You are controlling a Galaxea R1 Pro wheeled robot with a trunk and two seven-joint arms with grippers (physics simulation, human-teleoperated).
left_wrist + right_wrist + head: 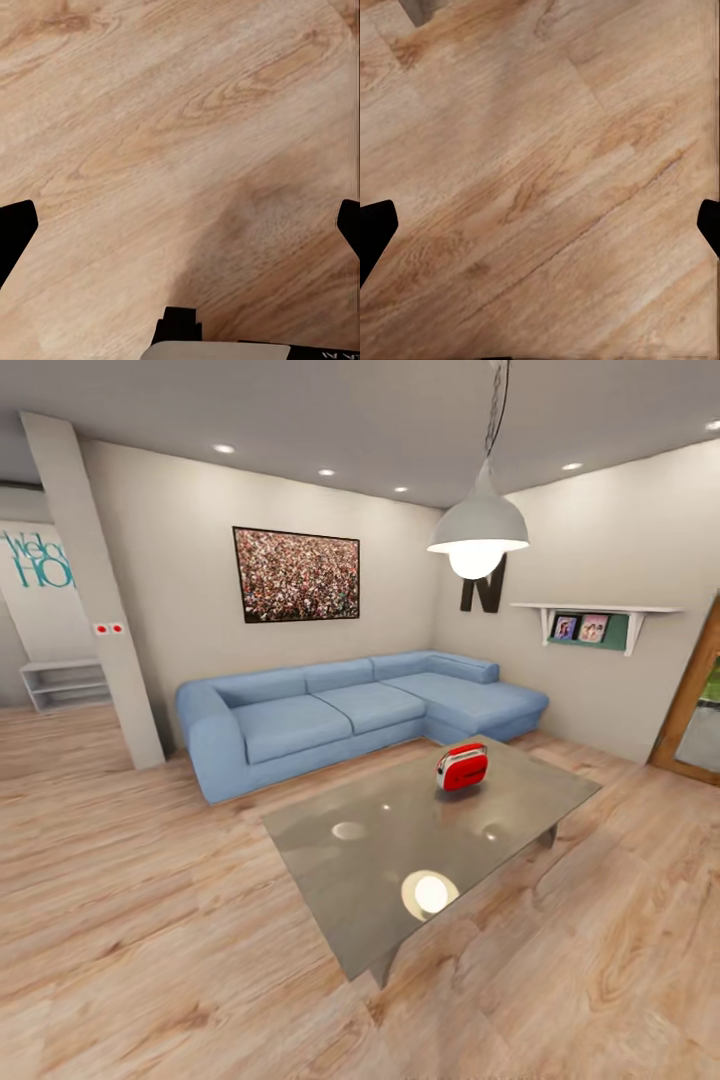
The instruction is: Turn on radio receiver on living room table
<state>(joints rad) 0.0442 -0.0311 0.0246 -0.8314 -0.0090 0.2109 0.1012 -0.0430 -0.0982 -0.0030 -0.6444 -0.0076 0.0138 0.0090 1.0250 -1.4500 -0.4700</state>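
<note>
The small red radio receiver (462, 766) with its white rim stands upright near the far right part of the low grey glossy table (380, 860) in the living room. In the left wrist view my left gripper (180, 225) is open, its dark fingertips (15, 229) spread wide over bare wood floor. The right wrist view shows my right gripper (540, 225) open the same way, its fingertips (375, 229) wide apart over the planks. Both grippers hold nothing and are far from the radio.
A large blue L-shaped sofa (350, 715) lines the far wall behind the table. A white pendant lamp (480, 530) hangs above the table. A beige pillar (95, 600) stands at the left, a wooden door (695, 710) at the right. Wood floor (140, 920) lies between me and the table.
</note>
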